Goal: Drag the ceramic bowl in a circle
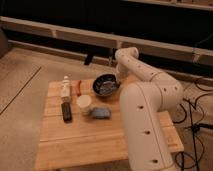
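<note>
While the arm (142,75) reaches over the table's (90,140) far edge, the gripper (116,80) sits at the bowl's (106,84) right rim. Bowl is being dragged far-centre on the table, behind the white cup (84,103) and blue object (100,113). Bottle (65,89) and remote (66,111) lie left.
</note>
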Robot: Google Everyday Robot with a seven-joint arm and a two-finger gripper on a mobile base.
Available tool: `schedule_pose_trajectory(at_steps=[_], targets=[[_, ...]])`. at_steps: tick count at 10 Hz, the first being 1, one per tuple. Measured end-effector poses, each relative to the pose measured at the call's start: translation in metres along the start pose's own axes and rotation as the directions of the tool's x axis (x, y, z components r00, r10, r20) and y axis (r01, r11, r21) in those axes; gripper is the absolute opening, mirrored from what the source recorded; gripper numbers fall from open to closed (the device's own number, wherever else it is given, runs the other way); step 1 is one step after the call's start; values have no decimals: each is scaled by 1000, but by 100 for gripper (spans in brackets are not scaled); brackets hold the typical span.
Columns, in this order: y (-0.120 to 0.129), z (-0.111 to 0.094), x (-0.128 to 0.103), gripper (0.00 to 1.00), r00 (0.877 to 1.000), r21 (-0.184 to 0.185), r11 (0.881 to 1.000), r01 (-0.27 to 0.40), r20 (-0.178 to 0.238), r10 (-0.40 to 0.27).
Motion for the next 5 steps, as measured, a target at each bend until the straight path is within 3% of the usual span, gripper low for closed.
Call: schedule_pose_trajectory(at_steps=[2, 3, 5], targets=[[25, 0, -9, 0, 1000, -31, 999, 28, 5, -28], [42, 3, -5, 2, 999, -65, 997, 38, -2, -38], [72, 7, 9, 21, 998, -122, 991, 58, -20, -61]])
